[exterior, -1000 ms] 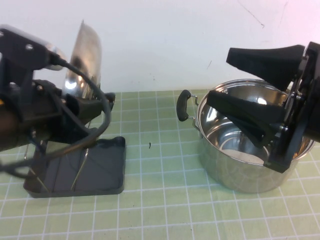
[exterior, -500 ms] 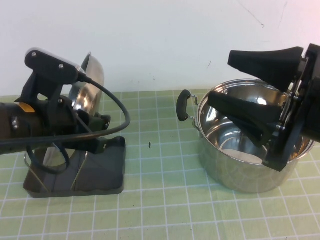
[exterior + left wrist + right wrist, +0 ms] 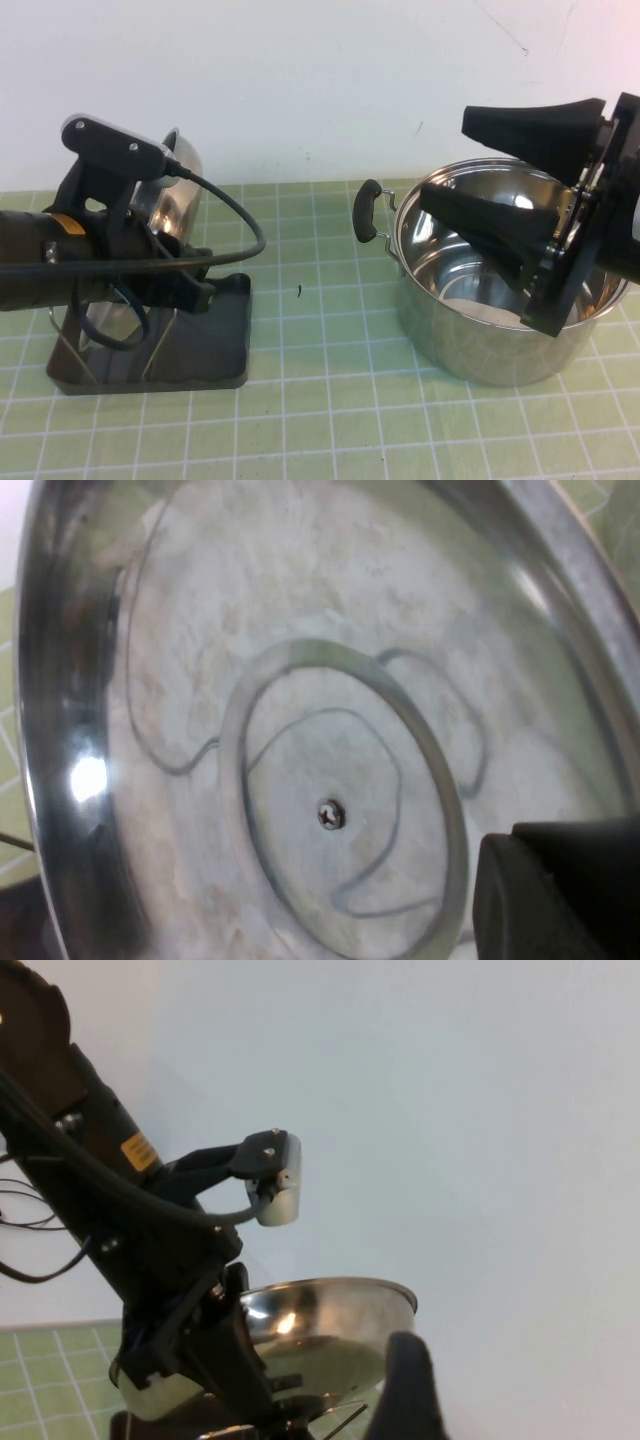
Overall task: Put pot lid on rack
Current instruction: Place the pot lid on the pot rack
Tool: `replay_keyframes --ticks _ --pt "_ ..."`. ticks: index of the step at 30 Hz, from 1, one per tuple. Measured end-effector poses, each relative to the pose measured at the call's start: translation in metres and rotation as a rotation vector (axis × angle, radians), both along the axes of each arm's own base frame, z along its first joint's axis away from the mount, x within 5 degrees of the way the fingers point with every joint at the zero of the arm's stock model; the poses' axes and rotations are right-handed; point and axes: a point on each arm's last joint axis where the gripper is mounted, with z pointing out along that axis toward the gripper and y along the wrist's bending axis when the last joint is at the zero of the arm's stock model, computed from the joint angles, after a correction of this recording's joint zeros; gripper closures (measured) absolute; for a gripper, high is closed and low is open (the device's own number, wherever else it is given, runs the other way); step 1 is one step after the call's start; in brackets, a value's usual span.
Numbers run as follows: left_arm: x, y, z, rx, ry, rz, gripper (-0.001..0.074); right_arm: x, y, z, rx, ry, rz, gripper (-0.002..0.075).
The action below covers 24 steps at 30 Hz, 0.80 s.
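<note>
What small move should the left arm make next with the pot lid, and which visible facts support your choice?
Probably lower a little further, then release. The left gripper holds the pot lid on edge over the rack, among its wire prongs, but whether the rim is seated cannot be seen. The right gripper hangs open over the steel pot, uninvolved.

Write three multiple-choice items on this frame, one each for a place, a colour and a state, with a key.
1. Where is the pot lid?
A. on the pot
B. standing on edge at the rack, behind the left gripper
C. flat on the mat

2. What colour is the rack?
A. dark grey
B. white
C. red

3. How is the right gripper?
A. shut on the lid
B. shut on a pot handle
C. open, holding nothing

Key: 1 B, the lid rises over the rack beside the left gripper. 2 A, its tray is dark grey. 3 C, its fingers are spread above the lidless pot.
</note>
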Motion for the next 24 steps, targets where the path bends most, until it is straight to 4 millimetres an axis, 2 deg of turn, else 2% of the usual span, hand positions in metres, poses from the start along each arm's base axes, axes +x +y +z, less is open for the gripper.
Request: replay_keyframes --ticks 3,8,11,16,20,22,24 --pt "0.001 0.0 -0.001 0.002 -0.006 0.003 0.0597 0.0 0.0 0.0 -0.002 0.001 -0.002 0.0232" --pt "0.002 0.001 0.0 0.027 -0.027 -0.001 0.0403 0.0 0.0 0.0 -0.003 0.002 -0.004 0.0232" --pt "-0.001 0.004 0.005 0.043 -0.048 0.001 0.0362 0.0 0.0 0.0 -0.004 0.002 -0.003 0.0232" --pt "-0.015 0.015 0.028 0.02 -0.122 0.041 0.0348 0.0 0.0 -0.001 -0.004 0.02 -0.002 0.0248" --pt "-0.038 0.026 0.053 -0.011 -0.2 0.059 0.035 0.0 -0.002 -0.001 -0.022 0.024 -0.025 0.0333" --pt "-0.053 0.029 0.064 -0.021 -0.23 0.053 0.0379 -0.001 -0.005 0.001 -0.034 0.026 -0.061 0.0403" --pt "-0.071 0.035 0.075 -0.027 -0.248 0.051 0.0466 -0.002 -0.01 0.004 -0.044 0.039 -0.111 0.048"
